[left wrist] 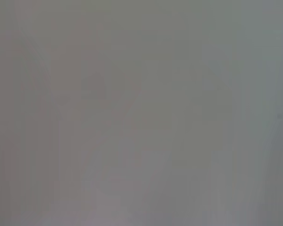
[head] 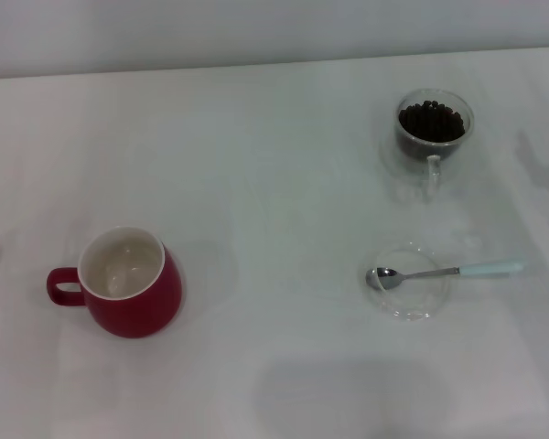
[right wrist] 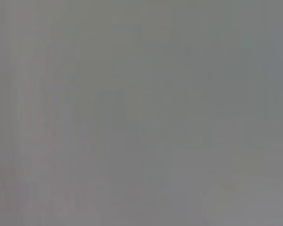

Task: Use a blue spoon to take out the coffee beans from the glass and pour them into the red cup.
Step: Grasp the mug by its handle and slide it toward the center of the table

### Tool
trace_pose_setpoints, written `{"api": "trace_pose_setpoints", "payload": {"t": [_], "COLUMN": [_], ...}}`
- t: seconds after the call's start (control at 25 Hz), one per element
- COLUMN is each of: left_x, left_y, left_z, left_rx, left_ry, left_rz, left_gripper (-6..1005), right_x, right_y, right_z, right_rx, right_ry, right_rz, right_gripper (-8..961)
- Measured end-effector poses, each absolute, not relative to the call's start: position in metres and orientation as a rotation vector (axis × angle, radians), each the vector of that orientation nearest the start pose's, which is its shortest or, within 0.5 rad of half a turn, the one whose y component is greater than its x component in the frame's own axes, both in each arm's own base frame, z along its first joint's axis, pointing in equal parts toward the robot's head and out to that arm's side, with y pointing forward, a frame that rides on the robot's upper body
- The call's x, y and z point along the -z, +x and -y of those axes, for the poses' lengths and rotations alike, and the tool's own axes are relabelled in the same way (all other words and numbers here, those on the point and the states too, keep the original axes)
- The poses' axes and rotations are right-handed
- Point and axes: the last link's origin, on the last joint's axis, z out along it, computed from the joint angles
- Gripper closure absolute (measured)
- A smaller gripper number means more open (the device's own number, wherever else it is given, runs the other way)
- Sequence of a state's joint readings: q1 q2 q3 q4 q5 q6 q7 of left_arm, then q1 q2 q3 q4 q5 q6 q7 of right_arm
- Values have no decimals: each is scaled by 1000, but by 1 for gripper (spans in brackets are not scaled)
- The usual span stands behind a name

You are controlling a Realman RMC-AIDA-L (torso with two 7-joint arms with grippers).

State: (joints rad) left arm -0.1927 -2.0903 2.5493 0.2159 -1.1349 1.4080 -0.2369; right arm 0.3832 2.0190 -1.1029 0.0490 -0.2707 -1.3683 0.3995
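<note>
Neither wrist view gives anything to read: both show only a flat, featureless grey field, and the head view holds no arm or gripper at all, so whether either gripper is released or clenched cannot be told. A small dark sliver at the right border of the head view is cut off and cannot be identified. On the white table (head: 274, 183), the small clear glass cup with a side handle (head: 434, 130) stands toward the far right corner, its handle turned toward the near edge, and it is filled close to the rim with small dark brown coffee beans (head: 431, 122). Nearer the near edge on the right side lies a flat clear round glass saucer (head: 410, 283) (its outline faint against the white surface), and the teaspoon with a shiny metal bowl and pale blue handle (head: 444, 272) rests across it, bowl on the saucer, handle reaching past its rim toward the right edge. Well apart, toward the left edge, the pot-bellied dark red mug with a cream-white inside (head: 128, 283) stands upright, its loop handle facing left, with nothing visible inside.
</note>
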Motion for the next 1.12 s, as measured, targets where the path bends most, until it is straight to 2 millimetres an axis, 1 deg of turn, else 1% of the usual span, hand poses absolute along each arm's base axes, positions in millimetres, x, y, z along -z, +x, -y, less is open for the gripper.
{"api": "trace_pose_setpoints", "payload": {"t": [0.36,0.48,0.64,0.8,0.84,1.0,1.12], "left_x": [9,12,15,16,16,22,28], "left_y": [-366,-366,-369,-377,-378,-378,-377], "left_z": [-233,-229,-217,-197,-193,-176,-171], "left_rx": [809,801,786,753,747,721,692], "left_ry": [-1385,-1411,-1439,-1446,-1455,-1539,-1610], "left_rz": [686,684,691,701,697,668,637], "left_gripper": [110,110,112,114,115,119,123], "right_x": [-43,-43,-45,-48,-50,-51,-51], "right_y": [379,378,377,377,377,376,374], "right_z": [-292,-293,-297,-304,-309,-316,-322], "right_rx": [-774,-777,-775,-763,-755,-744,-741], "right_ry": [-1434,-1435,-1435,-1435,-1436,-1439,-1444], "right_rz": [-621,-619,-612,-609,-608,-610,-611], "right_gripper": [82,82,82,83,83,83,83]}}
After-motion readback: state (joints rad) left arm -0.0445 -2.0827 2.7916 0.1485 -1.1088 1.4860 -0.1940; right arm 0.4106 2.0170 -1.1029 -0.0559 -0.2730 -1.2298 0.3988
